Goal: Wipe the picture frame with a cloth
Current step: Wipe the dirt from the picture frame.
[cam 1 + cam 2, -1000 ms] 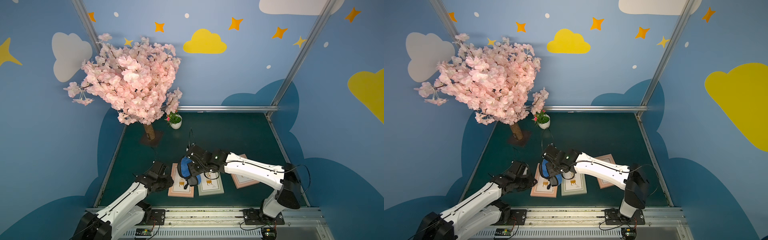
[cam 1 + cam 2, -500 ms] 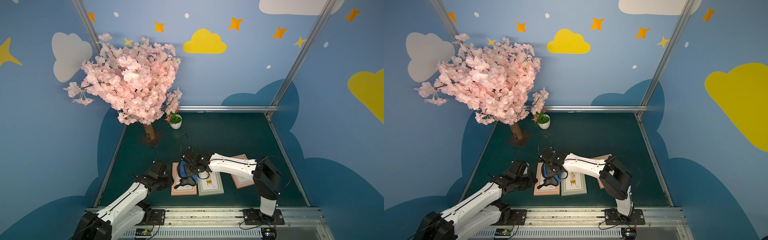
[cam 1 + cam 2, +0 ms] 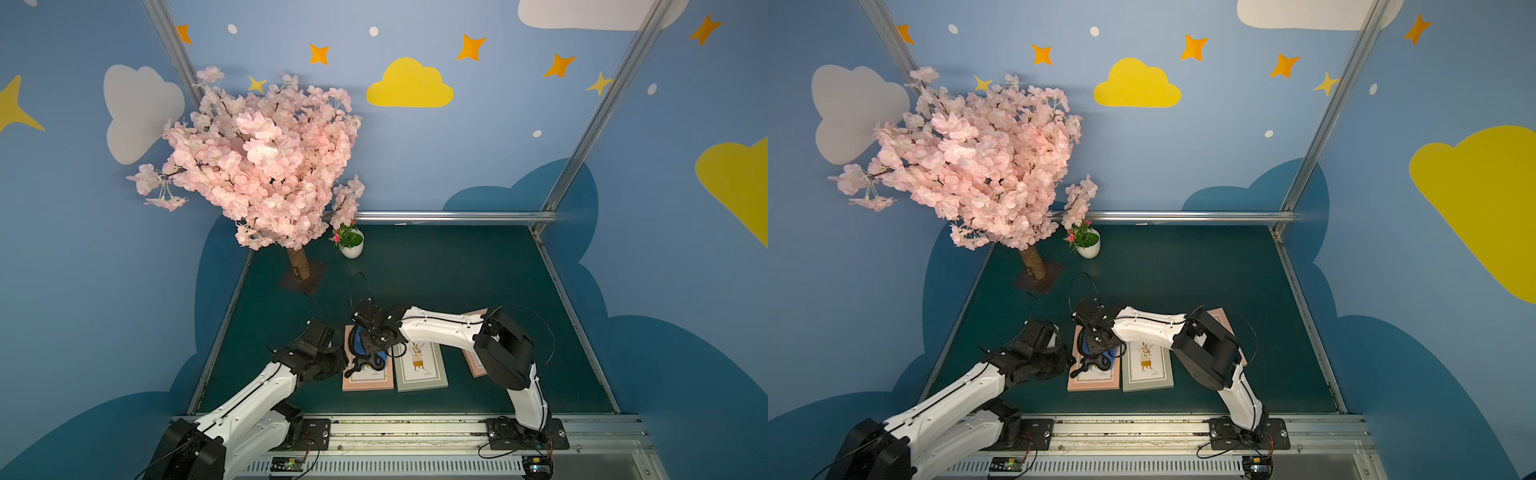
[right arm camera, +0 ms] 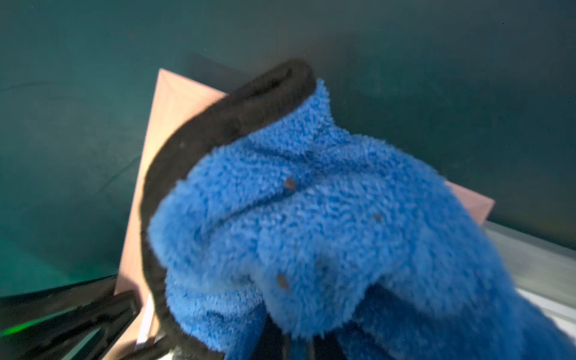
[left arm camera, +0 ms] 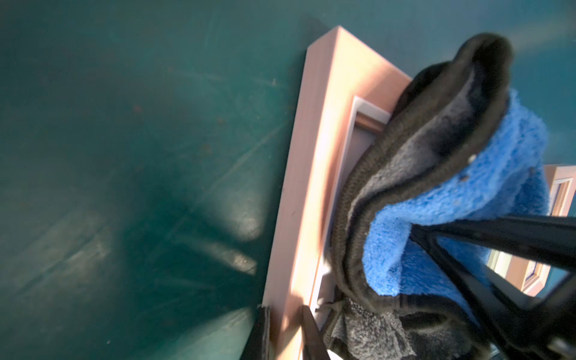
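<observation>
While the right hand (image 3: 371,341) pinches the cloth (image 4: 311,233), the left hand (image 5: 283,336) grips the pink frame (image 5: 311,156), lying lengthwise front-to-back.

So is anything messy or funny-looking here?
Yes. The cloth is scrunched in a lump on the pink frame, its dark side curling out, and brown specks dot its blue fluff. The frame on the right lies crooked next to the other two.

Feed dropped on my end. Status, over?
Left gripper clamped on edge of pink frame. Right gripper shut on cloth, draped over it. Green frame close beside, nothing blocking.
</observation>
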Robot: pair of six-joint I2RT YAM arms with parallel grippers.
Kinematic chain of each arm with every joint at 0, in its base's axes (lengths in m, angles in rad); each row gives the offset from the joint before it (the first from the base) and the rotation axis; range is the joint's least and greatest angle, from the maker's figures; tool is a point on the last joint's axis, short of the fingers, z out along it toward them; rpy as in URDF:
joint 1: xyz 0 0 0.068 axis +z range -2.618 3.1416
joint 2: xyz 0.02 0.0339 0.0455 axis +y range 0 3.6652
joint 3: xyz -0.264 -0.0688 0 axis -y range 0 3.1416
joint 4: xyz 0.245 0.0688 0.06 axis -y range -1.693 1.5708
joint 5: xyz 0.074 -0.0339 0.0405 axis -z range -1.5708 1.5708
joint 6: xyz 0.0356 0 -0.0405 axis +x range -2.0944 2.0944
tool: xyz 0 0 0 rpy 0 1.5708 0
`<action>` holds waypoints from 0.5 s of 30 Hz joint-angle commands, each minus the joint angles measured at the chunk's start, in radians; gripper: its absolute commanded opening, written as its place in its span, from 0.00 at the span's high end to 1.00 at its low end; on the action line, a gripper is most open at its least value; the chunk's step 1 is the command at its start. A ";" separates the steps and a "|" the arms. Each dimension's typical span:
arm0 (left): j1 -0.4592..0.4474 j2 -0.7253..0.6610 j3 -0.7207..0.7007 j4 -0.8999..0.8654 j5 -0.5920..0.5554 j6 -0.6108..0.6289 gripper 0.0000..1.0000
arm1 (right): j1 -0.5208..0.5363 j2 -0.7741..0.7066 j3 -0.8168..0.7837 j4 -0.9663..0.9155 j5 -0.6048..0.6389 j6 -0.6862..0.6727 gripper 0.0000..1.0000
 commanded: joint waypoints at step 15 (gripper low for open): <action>-0.016 0.187 -0.012 -0.037 -0.029 -0.029 0.89 | 0.135 -0.104 -0.232 0.030 -0.095 0.090 1.00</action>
